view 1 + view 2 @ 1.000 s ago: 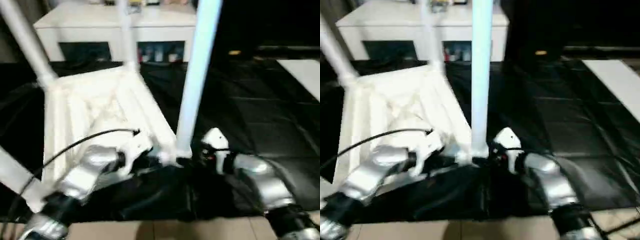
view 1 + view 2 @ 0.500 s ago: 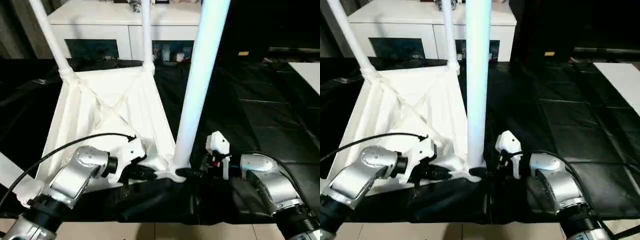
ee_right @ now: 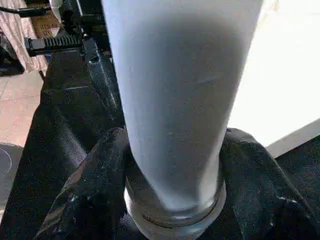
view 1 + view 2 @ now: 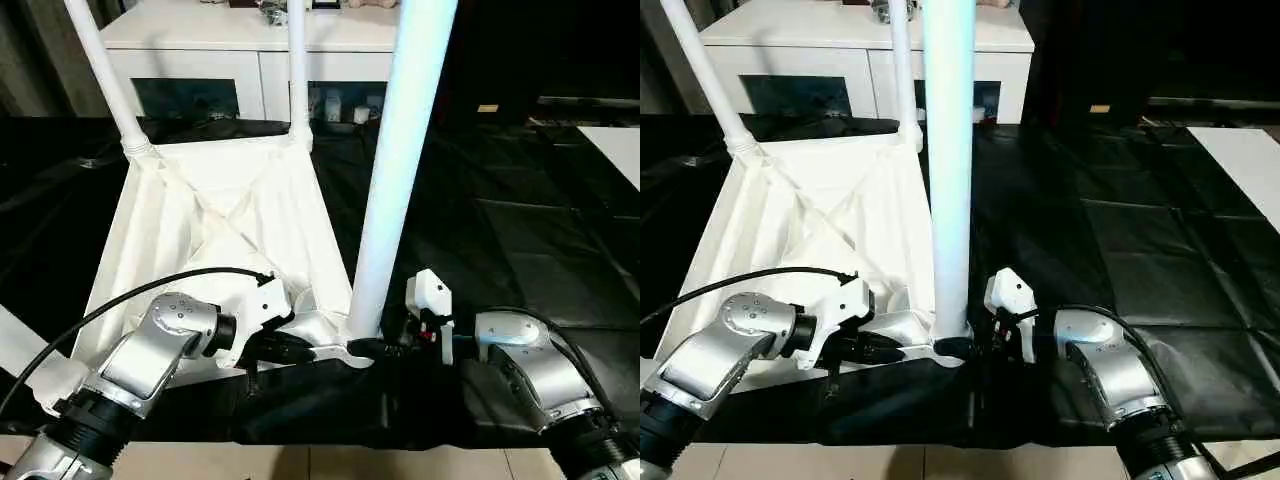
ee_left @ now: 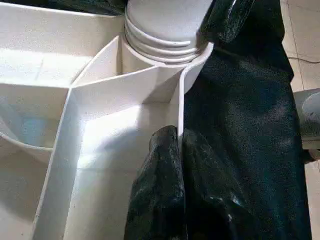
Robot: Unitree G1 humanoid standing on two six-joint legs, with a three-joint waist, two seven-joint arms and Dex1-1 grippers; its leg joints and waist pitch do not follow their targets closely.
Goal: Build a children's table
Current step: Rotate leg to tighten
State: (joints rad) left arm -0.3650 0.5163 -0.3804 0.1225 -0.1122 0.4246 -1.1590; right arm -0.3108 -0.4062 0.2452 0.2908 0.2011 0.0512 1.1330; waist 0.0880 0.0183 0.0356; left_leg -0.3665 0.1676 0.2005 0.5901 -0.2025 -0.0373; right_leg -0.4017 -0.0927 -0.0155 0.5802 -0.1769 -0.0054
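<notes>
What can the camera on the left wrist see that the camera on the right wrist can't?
Left wrist view alone: the left tool shut on a thin rib of the tabletop, with the ribbed compartments around it. Right wrist view alone: the right tool with one finger on each side of the leg, and the leg's long tube rising away. Both: the leg's ringed base at the corner socket, and the black sheet underneath.

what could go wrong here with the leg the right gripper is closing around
The right gripper grips the near leg only at its base, so the tall tube could lever sideways in its corner socket. The left gripper pinches just a thin rim of the tabletop, which could slip.
</notes>
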